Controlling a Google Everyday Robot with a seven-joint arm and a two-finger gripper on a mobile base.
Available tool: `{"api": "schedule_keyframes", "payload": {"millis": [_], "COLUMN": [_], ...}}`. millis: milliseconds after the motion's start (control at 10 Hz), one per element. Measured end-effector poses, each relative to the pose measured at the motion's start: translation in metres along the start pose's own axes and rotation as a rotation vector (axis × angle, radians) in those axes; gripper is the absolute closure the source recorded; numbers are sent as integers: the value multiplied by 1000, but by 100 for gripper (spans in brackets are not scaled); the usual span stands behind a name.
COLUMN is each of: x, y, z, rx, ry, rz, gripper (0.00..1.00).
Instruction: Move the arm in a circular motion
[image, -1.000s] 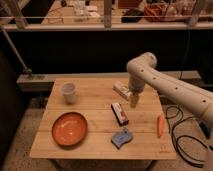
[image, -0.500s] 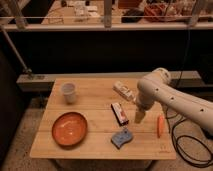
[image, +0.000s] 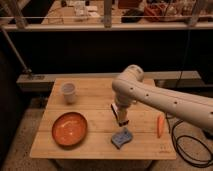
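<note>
The arm (image: 165, 100) was cream-white, built of thick rounded tubes joined at a bulbous, dome-like elbow. Small dark dots ran along its long link. Below the elbow it narrowed to a slim tip, where the hand (image: 120, 112) hung over the desk (image: 95, 125), its two fingers spread apart.

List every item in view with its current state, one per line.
arm: reaches in from the right, elbow bent above the table's middle.
pincer: pointing down over the table's middle, holding nothing visible.
cup: upright, back left.
orange bowl: right side up, front left.
blue object: lying flat near the front edge.
carrot: lying flat, right side.
table: wooden, bearing all these.
</note>
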Motion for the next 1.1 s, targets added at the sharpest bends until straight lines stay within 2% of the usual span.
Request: {"api": "schedule_keyframes", "payload": {"millis": [400, 500, 600, 700, 900, 1100], "x": [-100, -129, -147, -158, -171, -162], "y": [-30, -44, -55, -65, -90, -118], "z": [3, 4, 5, 5, 3, 1], "rx": [-16, -18, -17, -14, 0, 16], "ry": [-25, -27, -26, -21, -18, -20], "rz": [-321, -422, -488, -521, -526, -487], "gripper": [20, 20, 20, 20, 20, 20]}}
